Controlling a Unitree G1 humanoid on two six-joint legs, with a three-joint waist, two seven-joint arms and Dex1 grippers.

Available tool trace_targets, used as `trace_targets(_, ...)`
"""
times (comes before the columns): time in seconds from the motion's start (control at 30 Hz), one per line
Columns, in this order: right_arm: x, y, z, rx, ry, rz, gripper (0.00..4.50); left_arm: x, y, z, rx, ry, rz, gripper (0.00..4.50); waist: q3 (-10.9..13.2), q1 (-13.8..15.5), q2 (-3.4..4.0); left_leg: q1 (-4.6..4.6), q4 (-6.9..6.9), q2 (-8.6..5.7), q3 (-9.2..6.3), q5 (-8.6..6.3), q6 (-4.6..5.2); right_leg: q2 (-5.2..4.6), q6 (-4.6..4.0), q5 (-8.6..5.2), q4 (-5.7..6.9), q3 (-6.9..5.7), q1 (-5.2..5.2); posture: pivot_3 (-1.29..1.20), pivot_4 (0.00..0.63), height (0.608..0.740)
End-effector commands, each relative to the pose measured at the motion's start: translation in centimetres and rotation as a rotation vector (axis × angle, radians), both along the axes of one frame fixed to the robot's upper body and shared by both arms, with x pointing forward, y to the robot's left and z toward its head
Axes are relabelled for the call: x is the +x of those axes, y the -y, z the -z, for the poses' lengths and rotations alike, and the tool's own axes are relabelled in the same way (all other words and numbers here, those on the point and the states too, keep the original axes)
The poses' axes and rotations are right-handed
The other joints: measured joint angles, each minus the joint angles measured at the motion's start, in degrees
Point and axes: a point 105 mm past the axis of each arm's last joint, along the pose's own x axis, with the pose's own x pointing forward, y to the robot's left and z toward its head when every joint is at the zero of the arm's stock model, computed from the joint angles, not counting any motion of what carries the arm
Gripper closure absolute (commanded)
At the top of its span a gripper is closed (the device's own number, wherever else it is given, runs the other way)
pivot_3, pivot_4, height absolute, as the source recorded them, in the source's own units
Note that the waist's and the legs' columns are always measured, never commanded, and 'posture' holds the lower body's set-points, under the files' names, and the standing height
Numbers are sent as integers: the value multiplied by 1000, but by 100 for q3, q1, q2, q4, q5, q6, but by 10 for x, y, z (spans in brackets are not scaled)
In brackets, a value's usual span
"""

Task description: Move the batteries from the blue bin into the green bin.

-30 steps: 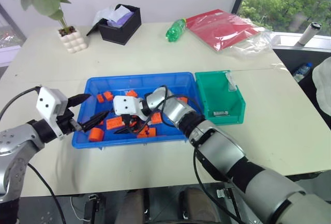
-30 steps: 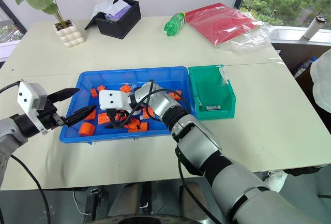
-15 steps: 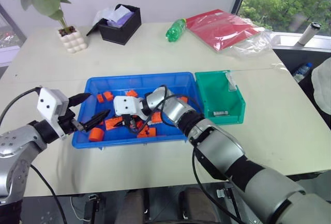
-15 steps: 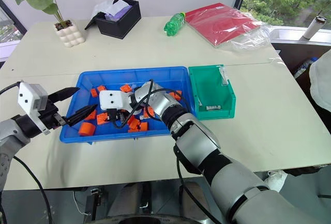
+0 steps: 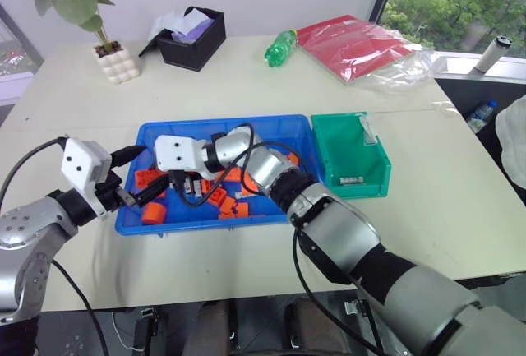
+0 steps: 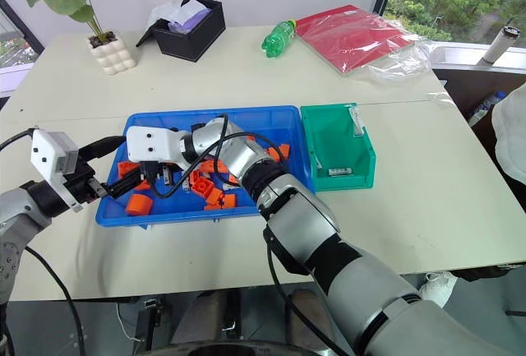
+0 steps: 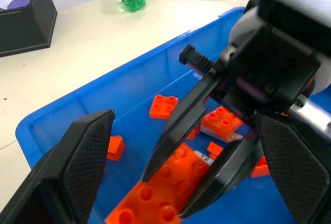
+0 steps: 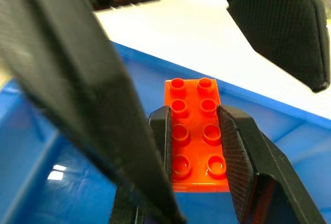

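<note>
The blue bin (image 5: pixel 246 123) lies at the table's middle with several orange bricks (image 5: pixel 232 205) in it. My right gripper (image 8: pixel 194 111) is shut on a long orange brick (image 8: pixel 195 136) and holds it above the bin's left end. Around it, at the bin's left rim, my left gripper (image 7: pixel 183 118) stands open, its fingers (image 7: pixel 85 167) spread wide on both sides of the right one. A small silver-grey battery (image 7: pixel 206 156) lies partly under the bricks. The green bin (image 5: pixel 374 159) touches the blue bin's right side, and one battery (image 5: pixel 351 180) rests on its floor.
At the table's far side are a black box (image 5: pixel 193 37) with tissue, a potted plant (image 5: pixel 115 62), a green bottle (image 5: pixel 279 46) and a red folder in clear plastic (image 5: pixel 353 43). An orange cylinder (image 5: pixel 152 213) sits in the blue bin's near left corner.
My right gripper went from open to shut on the orange brick, then lifted it and carried it left, between the left gripper's fingers. The left gripper stayed in place.
</note>
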Motion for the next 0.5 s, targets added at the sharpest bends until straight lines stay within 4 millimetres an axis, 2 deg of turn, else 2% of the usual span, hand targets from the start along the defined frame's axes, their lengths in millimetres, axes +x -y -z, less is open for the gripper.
trace_targets(0.03, -1, -11, -7, 8, 97, 6, 3760, -2, 3, -8, 8, 47, 1, 0, 0, 0, 0, 0, 0, 0, 0, 1, -1, 0, 0, 0, 0, 0, -1, 0, 150, 740)
trace_targets(0.1, 0, -10, 0, -14, 120, 17, 3760, -3, 4, -8, 6, 48, -2, 0, 0, -1, 0, 0, 0, 0, 0, 1, -1, 0, 0, 0, 1, 0, -1, 0, 150, 740)
trace_targets(0.17, 2, -8, 6, -38, 129, 28, 2674, -4, 5, -8, 2, 49, -6, 0, 0, -7, 0, 0, -1, 0, 0, 1, -1, 0, 0, 0, 1, 0, -2, 0, 150, 740)
trace_targets(0.23, 4, -6, 7, -48, 148, 40, 1809, -5, 5, -8, 0, 50, -10, 0, 0, -6, 0, 0, -2, 0, 0, 1, -1, 0, 0, 0, 2, 0, -3, 0, 150, 740)
trace_targets(0.33, 11, -4, 3, -32, 175, 79, 224, -5, 6, -7, -5, 50, -15, 0, 0, -1, 0, 0, -2, 0, 0, 1, -1, 0, 0, 0, 4, 0, -3, 0, 150, 740)
trace_targets(0.37, 14, -4, -3, -15, 186, 92, 34, -5, 7, -7, -7, 49, -15, 0, 0, -1, 0, 0, -2, 0, 0, 1, -1, 0, 0, 0, 4, 0, -3, 0, 150, 740)
trace_targets(0.4, 15, -4, -7, -3, 193, 99, 34, -5, 7, -7, -8, 49, -15, 0, 0, 0, 0, 0, -1, 0, 0, 1, -2, 0, 0, 0, 4, 0, -2, 0, 150, 740)
trace_targets(0.5, 19, -7, -40, 102, 159, 116, 34, -2, 7, -7, -12, 50, -14, 0, 1, 1, 0, 0, -1, 0, 0, 2, -3, 0, 0, 0, 4, 0, -3, 0, 150, 740)
